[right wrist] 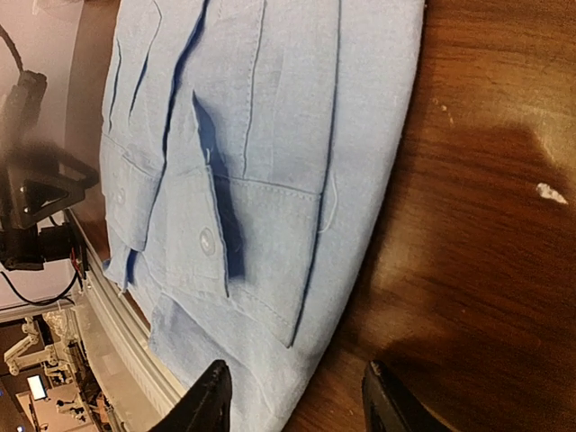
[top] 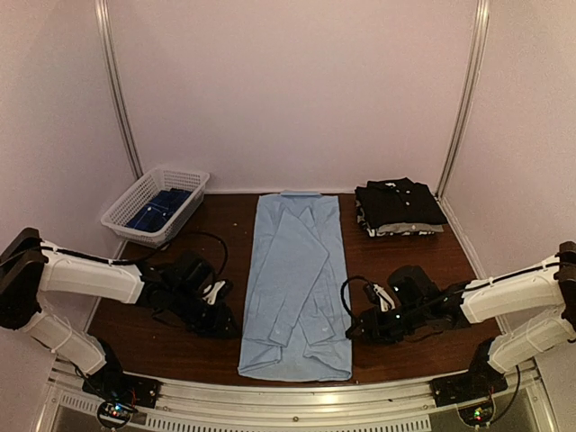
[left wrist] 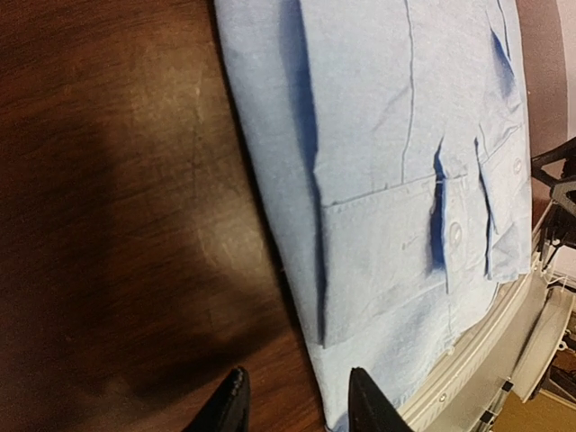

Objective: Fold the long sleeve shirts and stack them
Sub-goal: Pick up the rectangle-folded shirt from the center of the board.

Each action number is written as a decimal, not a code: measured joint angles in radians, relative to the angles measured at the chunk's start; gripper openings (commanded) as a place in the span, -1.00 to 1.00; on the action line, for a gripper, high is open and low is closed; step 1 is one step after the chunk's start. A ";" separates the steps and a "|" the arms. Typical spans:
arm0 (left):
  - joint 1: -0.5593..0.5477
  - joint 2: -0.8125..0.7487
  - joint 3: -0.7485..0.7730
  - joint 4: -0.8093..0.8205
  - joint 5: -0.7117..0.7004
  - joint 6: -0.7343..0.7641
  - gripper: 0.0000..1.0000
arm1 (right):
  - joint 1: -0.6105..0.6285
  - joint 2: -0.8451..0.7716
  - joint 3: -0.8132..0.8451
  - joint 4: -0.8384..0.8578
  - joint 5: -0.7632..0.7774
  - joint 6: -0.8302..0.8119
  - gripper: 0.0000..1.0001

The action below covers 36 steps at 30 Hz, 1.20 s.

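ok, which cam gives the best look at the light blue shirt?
Top external: the whole light blue shirt lies in frame, collar to hem, sleeves folded inward. Left wrist shows only its edge nearest that arm and the cuffs; right wrist only the opposite edge and the same cuffs.

The folded light blue shirt [left wrist: 396, 135] lies on the dark wooden surface [left wrist: 117, 180]; the left tool [left wrist: 297, 385], fingers apart, straddles its edge.
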 measured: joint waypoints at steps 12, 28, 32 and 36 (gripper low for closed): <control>-0.016 0.048 0.000 0.040 0.004 -0.004 -0.21 | 0.011 0.023 -0.048 0.111 -0.006 0.065 0.00; -0.032 0.109 0.016 0.133 0.023 -0.020 -0.31 | 0.012 0.092 -0.068 0.245 -0.033 0.094 -0.29; -0.050 0.125 0.024 0.143 0.028 -0.033 -0.40 | 0.013 0.102 -0.072 0.265 -0.036 0.102 -0.36; -0.060 0.131 0.024 0.143 0.034 -0.046 -0.53 | 0.013 0.110 -0.077 0.282 -0.040 0.111 -0.44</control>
